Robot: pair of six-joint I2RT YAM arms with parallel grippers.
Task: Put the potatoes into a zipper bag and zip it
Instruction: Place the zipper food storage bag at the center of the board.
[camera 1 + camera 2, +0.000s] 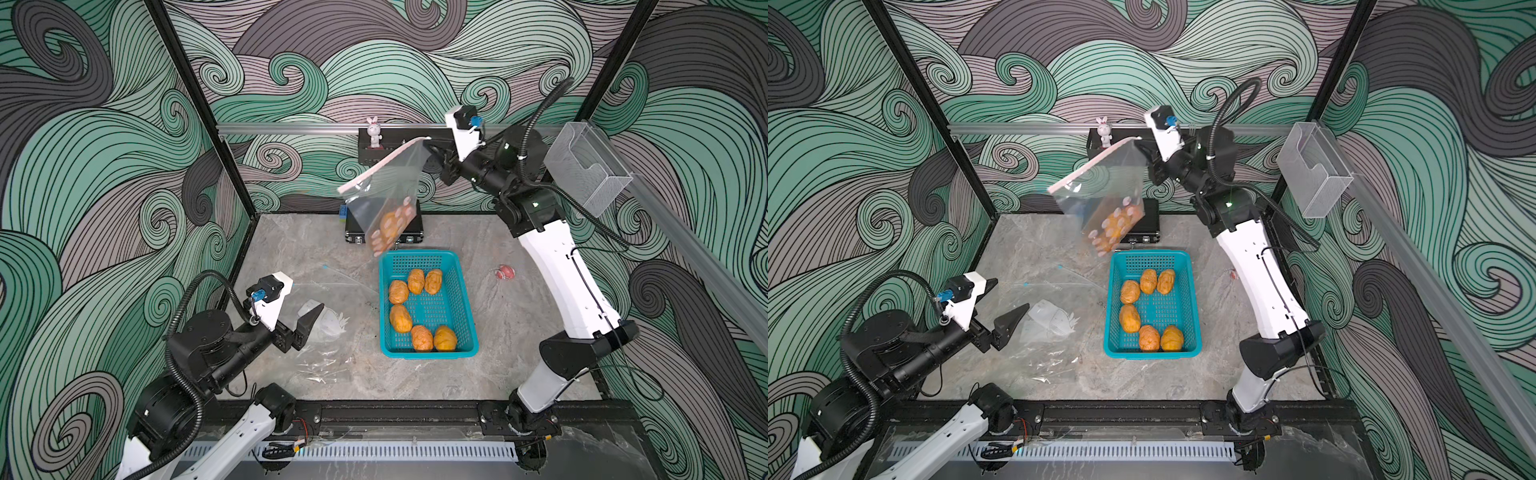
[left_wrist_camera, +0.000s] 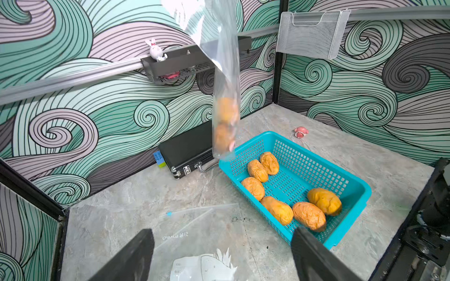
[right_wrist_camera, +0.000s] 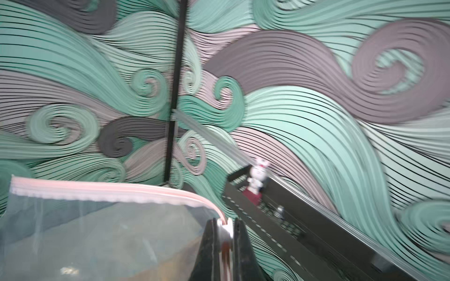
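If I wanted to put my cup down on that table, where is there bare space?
Bare table lies between the teal basket and the right arm, nearer than the pink toy, and in the far-left corner beside the black case. Left of the basket it is crowded with flat clear bags and paper.

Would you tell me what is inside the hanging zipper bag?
Orange potatoes sit at the bottom of the zipper bag, held by the right gripper. The left wrist view shows two; the bag's printed patches hide whether there are more.
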